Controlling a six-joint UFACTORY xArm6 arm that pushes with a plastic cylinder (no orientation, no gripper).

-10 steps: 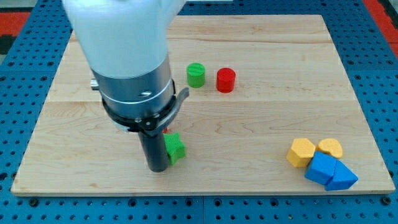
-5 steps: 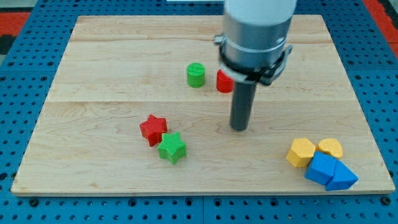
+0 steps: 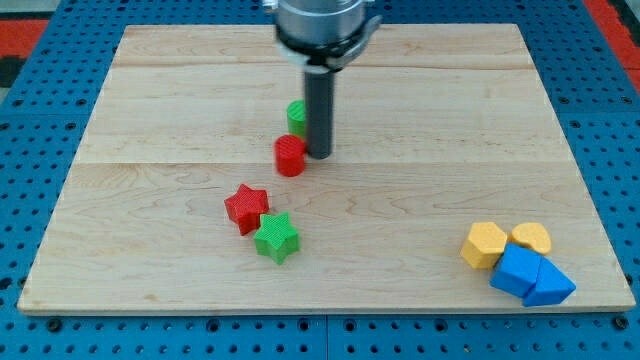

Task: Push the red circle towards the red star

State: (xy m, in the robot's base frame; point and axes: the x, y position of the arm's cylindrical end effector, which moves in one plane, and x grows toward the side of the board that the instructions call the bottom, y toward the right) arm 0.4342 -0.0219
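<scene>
Where blue pegboard (image 3: 30, 330) surrounds, wooden board (image 3: 450, 120).

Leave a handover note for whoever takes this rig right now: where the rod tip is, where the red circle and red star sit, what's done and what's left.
My tip is down on the board, just to the view's right of the red circle; whether they touch is unclear.
The green circle sits just behind, partly hidden by the rod.
The red star lies toward the view's lower left of the red circle, with the green star against it.
Done: tip is placed on the circle's far side from the star.
Left: push the circle down-left across the remaining gap to the red star.
</scene>
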